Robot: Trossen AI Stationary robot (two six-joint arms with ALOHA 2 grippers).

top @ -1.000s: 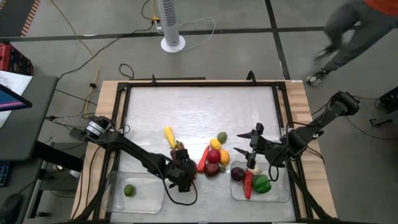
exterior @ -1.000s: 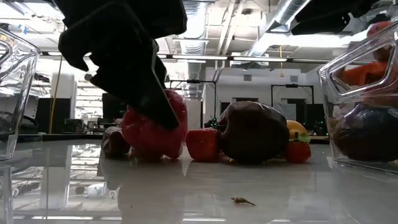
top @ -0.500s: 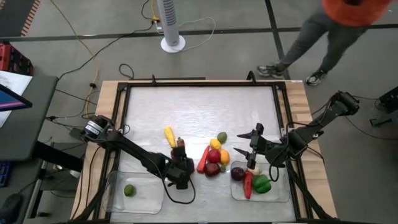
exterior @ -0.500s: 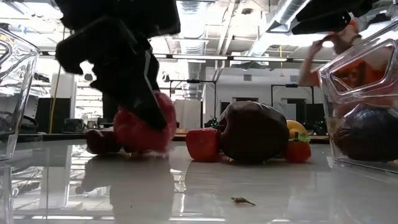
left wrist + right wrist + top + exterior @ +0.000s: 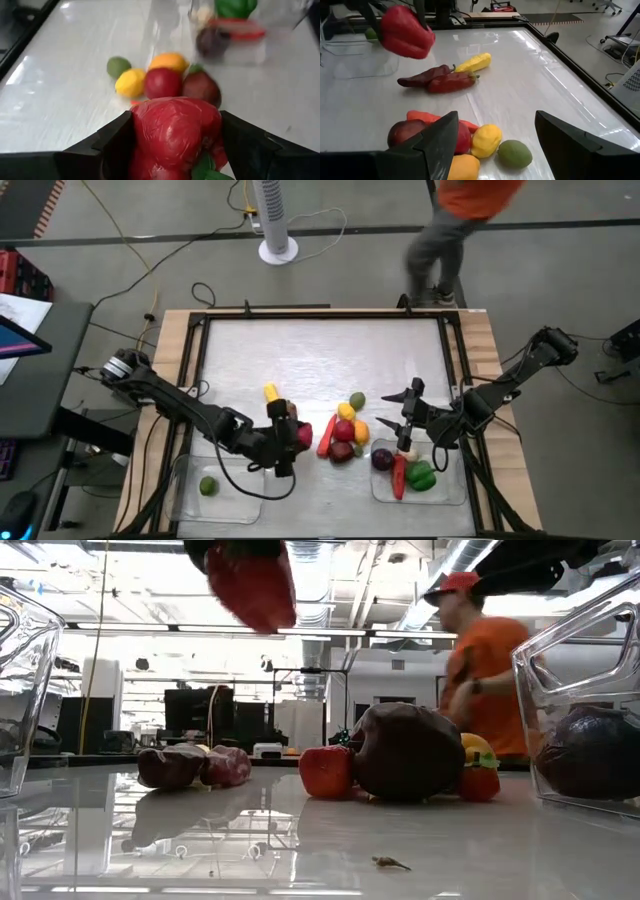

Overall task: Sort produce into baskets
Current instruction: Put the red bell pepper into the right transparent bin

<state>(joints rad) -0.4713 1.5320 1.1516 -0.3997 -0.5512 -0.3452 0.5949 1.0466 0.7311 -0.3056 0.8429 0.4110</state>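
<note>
My left gripper (image 5: pixel 292 436) is shut on a glossy red pepper (image 5: pixel 175 132), held well above the table near the middle of its near half. The pepper also shows high in the low view (image 5: pixel 252 585) and in the right wrist view (image 5: pixel 406 36). The left basket (image 5: pixel 240 505) holds a lime (image 5: pixel 208 485). The right basket (image 5: pixel 455 490) holds a dark purple piece (image 5: pixel 382 459), a red piece (image 5: pixel 399 477) and a green pepper (image 5: pixel 421 476). My right gripper (image 5: pixel 405 423) is open and empty, just beyond the right basket's far edge. My left gripper pinches the red pepper by its two opposite sides (image 5: pixel 141 135) between its two fingers (image 5: pixel 114 146). The fingers come slanting down from the table's left. The pepper's green stem end (image 5: pixel 206 171) lies toward the wrist. The pepper hangs clear of the table.
A cluster of produce lies mid-table: a carrot (image 5: pixel 326 435), a red apple (image 5: pixel 343 430), a yellow piece (image 5: pixel 346 411), a green piece (image 5: pixel 357 401) and a dark purple piece (image 5: pixel 341 452). Two dark red chillies (image 5: pixel 440 80) and a yellow piece (image 5: pixel 272 396) lie left of it. A person (image 5: pixel 460 220) walks beyond the far edge.
My left gripper has risen with the red pepper, drawing it a little toward the table's left first and then lifting it clear of the table. The small dark red pieces beside it stay on the table. A person has walked leftward beyond the far edge.
</note>
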